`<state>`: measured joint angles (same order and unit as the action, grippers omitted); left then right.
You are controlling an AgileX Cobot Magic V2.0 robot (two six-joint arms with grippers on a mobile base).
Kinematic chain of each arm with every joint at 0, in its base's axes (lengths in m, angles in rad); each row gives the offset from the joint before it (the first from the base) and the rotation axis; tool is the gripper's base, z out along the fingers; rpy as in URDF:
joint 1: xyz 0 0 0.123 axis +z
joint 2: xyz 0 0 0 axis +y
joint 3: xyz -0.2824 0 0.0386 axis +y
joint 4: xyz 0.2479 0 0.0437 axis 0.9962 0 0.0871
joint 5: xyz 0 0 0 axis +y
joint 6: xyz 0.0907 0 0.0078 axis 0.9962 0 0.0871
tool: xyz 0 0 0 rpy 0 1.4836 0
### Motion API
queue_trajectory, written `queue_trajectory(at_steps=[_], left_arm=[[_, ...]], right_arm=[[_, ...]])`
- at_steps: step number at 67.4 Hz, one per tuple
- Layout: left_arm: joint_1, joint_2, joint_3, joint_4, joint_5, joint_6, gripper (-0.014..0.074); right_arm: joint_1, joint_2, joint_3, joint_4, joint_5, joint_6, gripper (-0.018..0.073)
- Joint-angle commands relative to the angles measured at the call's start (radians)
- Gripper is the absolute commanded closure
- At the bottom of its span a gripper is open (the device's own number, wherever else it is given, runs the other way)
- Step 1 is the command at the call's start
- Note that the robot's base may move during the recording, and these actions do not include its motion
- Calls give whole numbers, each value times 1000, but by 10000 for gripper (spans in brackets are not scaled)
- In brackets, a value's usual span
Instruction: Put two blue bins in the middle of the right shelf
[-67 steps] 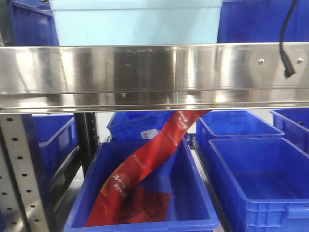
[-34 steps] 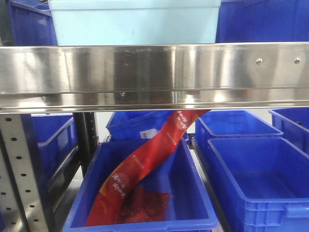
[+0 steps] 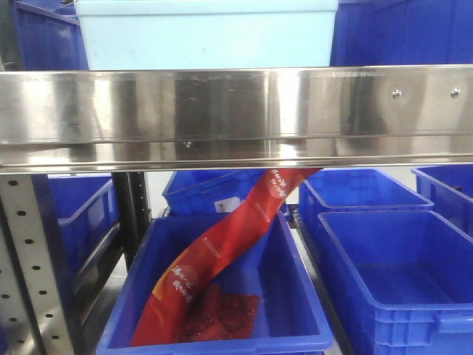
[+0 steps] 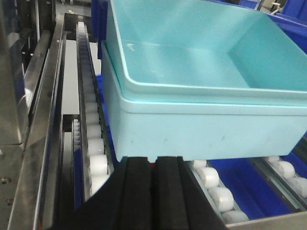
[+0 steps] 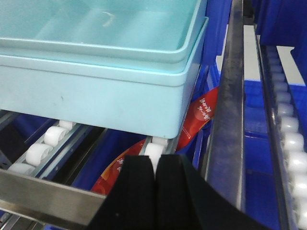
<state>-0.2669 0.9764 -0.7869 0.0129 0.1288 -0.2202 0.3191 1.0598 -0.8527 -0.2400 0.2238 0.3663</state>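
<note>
Two pale sky-blue bins, one nested inside the other, sit on the white rollers of the shelf level. In the front view they show as one pale wall just above the wide brushed-steel front rail. My left gripper is shut and empty, its tips right at the bins' near wall by the bottom edge. My right gripper is shut and empty, a little short of the bins' near right corner. Neither gripper shows in the front view.
Royal-blue bins stand below and beside the pale ones. A red bag hangs from under the rail into a lower bin and shows under the rollers. A perforated steel post stands at left. A steel divider rail runs right of the bins.
A black cable that hung at the front view's top right earlier has left the view. The bins and rail look the same.
</note>
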Motion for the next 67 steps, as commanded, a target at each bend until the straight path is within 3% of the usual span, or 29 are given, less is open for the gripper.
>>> queue_trajectory(at_steps=[1, 22, 53, 67], left_arm=[[-7, -89, 45, -6, -34, 4, 707], [-7, -296, 107, -7, -49, 4, 707], [-7, -320, 107, -7, -68, 4, 707], [-7, -320, 107, -7, -68, 4, 707]], right_arm=[[2, -80, 37, -15, -26, -8, 725], [2, -311, 88, -17, -15, -8, 725], [2, -407, 88, -15, -27, -8, 725], [0, -490, 100, -28, 111, -27, 725]])
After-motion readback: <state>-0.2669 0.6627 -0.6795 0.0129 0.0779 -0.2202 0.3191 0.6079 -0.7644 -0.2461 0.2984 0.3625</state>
